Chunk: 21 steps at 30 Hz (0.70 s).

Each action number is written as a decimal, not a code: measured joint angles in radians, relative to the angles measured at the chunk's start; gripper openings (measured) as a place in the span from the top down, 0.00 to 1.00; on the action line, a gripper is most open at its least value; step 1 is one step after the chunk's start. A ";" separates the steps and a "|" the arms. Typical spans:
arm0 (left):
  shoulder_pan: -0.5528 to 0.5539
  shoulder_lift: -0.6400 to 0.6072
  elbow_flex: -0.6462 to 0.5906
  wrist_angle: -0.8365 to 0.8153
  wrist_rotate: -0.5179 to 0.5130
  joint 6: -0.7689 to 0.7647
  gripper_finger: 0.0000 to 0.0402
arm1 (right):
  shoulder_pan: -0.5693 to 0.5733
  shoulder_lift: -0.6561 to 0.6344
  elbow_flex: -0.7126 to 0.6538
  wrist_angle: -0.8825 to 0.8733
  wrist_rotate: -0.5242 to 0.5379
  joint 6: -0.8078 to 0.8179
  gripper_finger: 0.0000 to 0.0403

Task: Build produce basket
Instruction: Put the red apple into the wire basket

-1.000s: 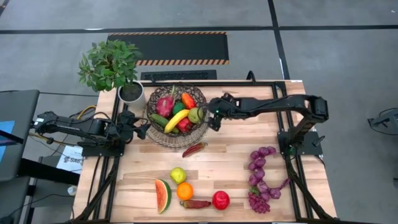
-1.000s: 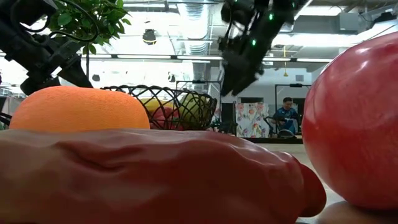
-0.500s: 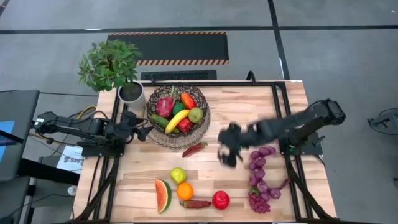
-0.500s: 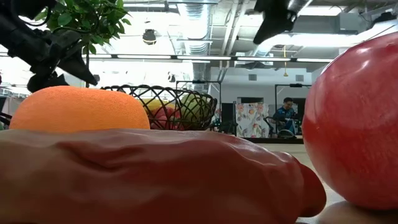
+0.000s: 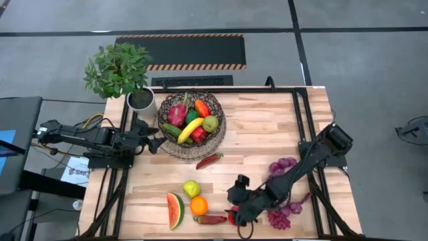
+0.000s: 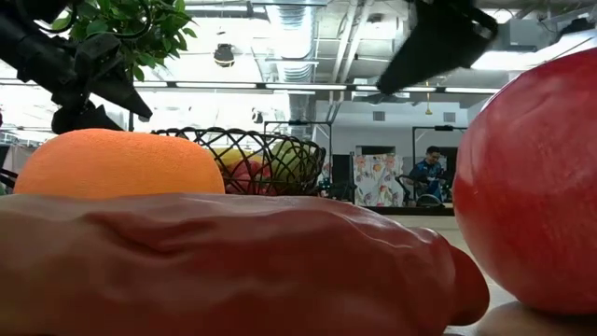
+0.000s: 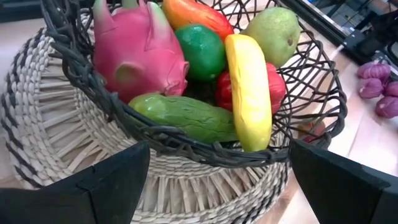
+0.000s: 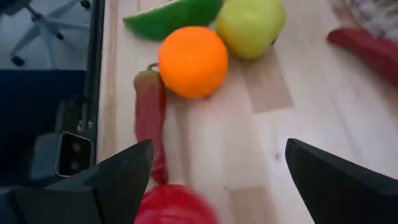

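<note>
We see the right gripper (image 5: pixel 242 213) low over the front edge of the table (image 5: pixel 254 134), fingers spread wide and holding nothing. The red apple (image 8: pixel 174 205) sits right under it, between the open fingers in the wrist view; from above the gripper hides most of it. Just beyond the apple lies a red pepper (image 5: pixel 210 219), and past that the orange (image 5: pixel 198 205), touching the pepper's stem end. The yellow-green apple (image 5: pixel 191 188) is behind the orange, the watermelon slice (image 5: pixel 175 210) beside both. On the arm's other side the grapes (image 5: pixel 279 194) trail in a curved line; the right arm crosses over part of them. A second red pepper (image 5: pixel 209 161) lies alone mid-table, near the mat.

The basket (image 5: pixel 215 110) is well away from the right gripper, at the table's far side, sitting on a woven mat (image 7: pixel 50 124). In it: dragon fruit (image 7: pixel 140 53), cucumber (image 7: pixel 189 116), banana (image 7: pixel 249 90), pear (image 7: pixel 277 34), a lime-green fruit (image 7: pixel 200 51), an orange pepper (image 7: pixel 196 14), something red (image 7: pixel 273 87) under the banana.

The left gripper (image 5: pixel 154 140) waits just beside the mat, fingers apart, empty, facing the basket wall. A potted plant (image 5: pixel 120 70) stands behind it.

In the low view a person (image 6: pixel 429 173) sits in the room behind.
</note>
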 joint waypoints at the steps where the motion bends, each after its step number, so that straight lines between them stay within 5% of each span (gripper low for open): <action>1: 0.000 0.000 0.000 0.000 0.000 0.002 0.08 | 0.009 0.008 0.001 -0.001 0.008 0.028 0.05; 8: 0.000 0.000 0.000 -0.002 -0.003 0.017 0.08 | 0.122 0.053 -0.002 -0.023 0.132 0.153 0.05; 21: 0.000 0.000 0.000 -0.008 -0.032 0.008 0.08 | 0.169 0.199 0.007 -0.019 0.172 0.297 0.05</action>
